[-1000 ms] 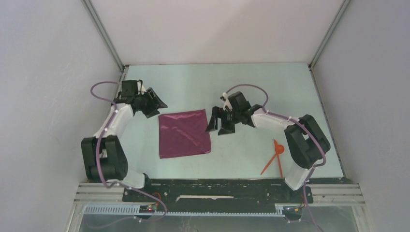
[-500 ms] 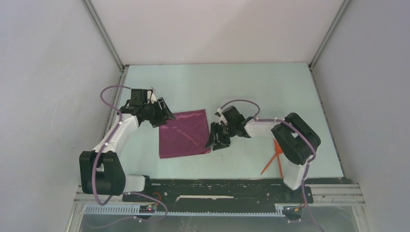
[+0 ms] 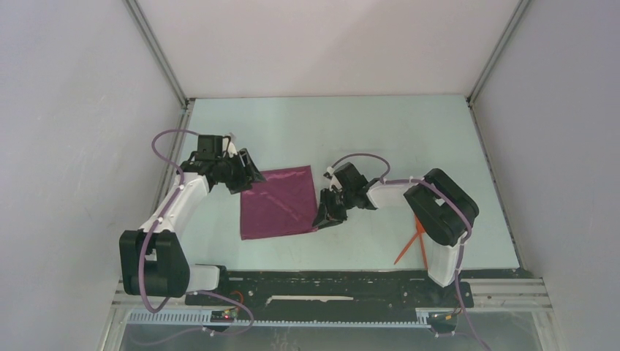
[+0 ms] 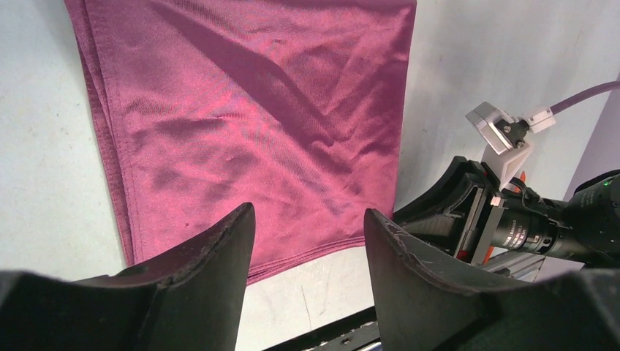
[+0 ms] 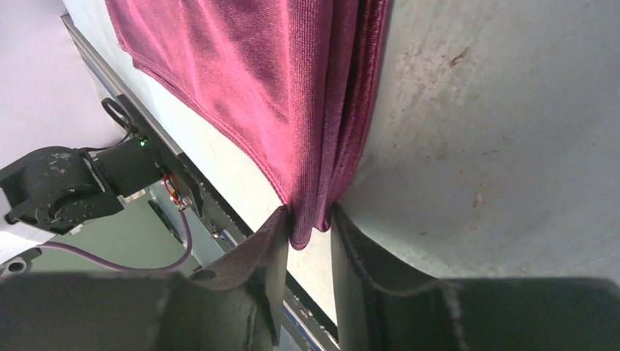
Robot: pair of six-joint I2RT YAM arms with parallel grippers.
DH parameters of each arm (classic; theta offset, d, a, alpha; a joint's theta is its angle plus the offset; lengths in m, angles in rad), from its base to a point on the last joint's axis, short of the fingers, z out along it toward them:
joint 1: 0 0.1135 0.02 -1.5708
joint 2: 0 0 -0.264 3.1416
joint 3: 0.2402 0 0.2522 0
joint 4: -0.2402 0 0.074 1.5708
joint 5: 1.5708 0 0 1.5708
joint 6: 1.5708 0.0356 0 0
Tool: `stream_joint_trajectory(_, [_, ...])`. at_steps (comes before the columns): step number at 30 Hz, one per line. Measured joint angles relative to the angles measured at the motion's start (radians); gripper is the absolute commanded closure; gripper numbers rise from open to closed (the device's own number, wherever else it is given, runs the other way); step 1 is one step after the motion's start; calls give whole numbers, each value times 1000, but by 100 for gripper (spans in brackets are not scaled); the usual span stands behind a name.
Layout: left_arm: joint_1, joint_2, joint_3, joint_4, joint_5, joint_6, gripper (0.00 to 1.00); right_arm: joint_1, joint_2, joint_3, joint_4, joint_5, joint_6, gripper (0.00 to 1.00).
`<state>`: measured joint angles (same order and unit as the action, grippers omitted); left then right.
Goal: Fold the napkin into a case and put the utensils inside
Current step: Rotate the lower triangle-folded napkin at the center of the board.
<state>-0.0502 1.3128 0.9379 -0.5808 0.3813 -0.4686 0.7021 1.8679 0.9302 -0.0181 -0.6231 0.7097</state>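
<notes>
The plum-purple napkin (image 3: pixel 279 202) lies folded flat in the middle of the table. My left gripper (image 3: pixel 246 175) hovers at its far left corner, open; in the left wrist view the cloth (image 4: pixel 248 124) spreads beyond the empty gap of that gripper (image 4: pixel 307 212). My right gripper (image 3: pixel 322 219) sits at the near right corner. In the right wrist view its jaws (image 5: pixel 311 212) pinch the layered corner of the cloth (image 5: pixel 278 95). The utensils lie near the right arm's base: an orange-red spoon (image 3: pixel 407 248) and a straight stick (image 3: pixel 424 252), partly hidden by the arm.
The pale green table (image 3: pixel 380 131) is walled by white panels at the back and sides. A black rail (image 3: pixel 329 281) with the arm bases runs along the near edge. The right arm's wrist camera (image 4: pixel 512 219) shows in the left wrist view.
The left gripper moved toward the near edge at the napkin's far left corner. The right gripper dropped toward the near right corner and its jaws narrowed onto the cloth.
</notes>
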Motion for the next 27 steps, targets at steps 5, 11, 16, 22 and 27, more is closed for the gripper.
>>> stream_joint_trajectory(5, [0,-1,2,-8,0,0,38,-9,12,0,-4,6,-15,94])
stream_joint_trajectory(11, [0,-17,16,-17,11,0,38,-51,13,0,-34,-14,-65,100])
stream_joint_trajectory(16, [-3,-28,51,-21,24,4,38,-113,22,68,-227,-32,-215,100])
stream_joint_trajectory(22, [-6,-24,54,-21,59,21,38,-167,87,202,-493,-38,-403,100])
stream_joint_trajectory(27, [-7,-3,53,-20,90,36,38,-241,89,226,-648,-4,-496,100])
